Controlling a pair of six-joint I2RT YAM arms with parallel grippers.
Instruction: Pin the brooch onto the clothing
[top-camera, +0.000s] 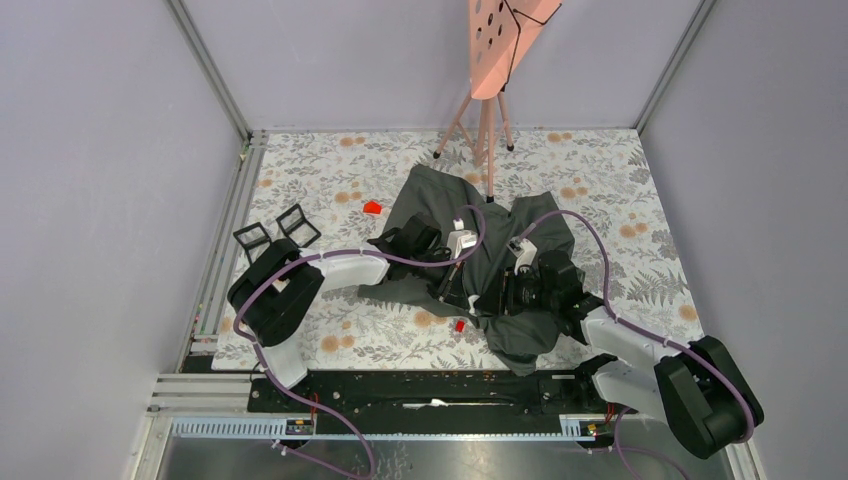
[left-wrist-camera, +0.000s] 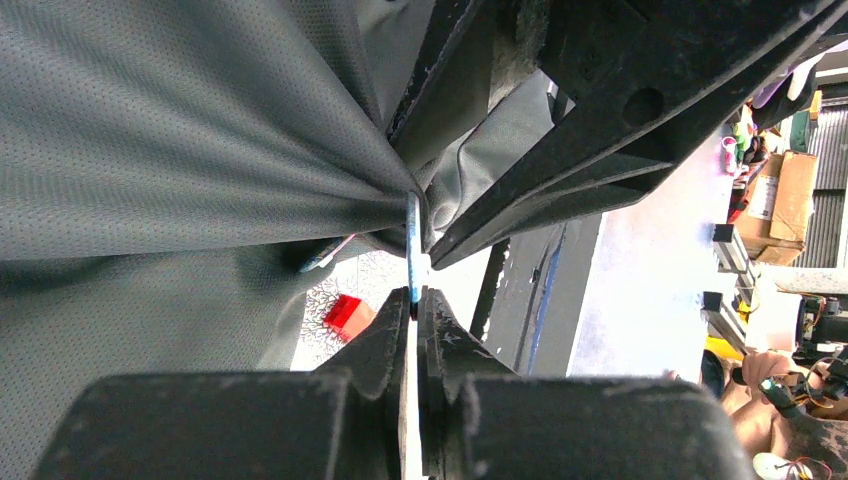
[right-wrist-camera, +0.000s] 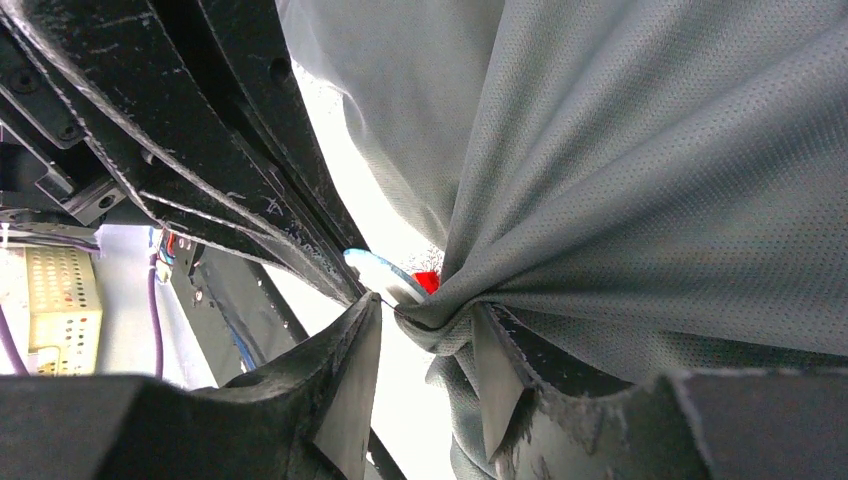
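Floral-patterned table (top-camera: 620, 200), pink tripod stand (top-camera: 487, 120) seen at twelve o'clock, two black square frames (top-camera: 298, 226) laid at nine o'clock, small red piece (top-camera: 372, 207), perhaps plastic, at eleven.

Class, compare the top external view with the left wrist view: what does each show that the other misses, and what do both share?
Only the top external view shows the pink stand, the two black frames and both arms reaching over the table. Only the left wrist view shows the left fingers closed on a thin blue piece, whose tip reaches up into bunched fabric. Both views show the dark grey T-shirt and a small red piece lying on the floral cover.
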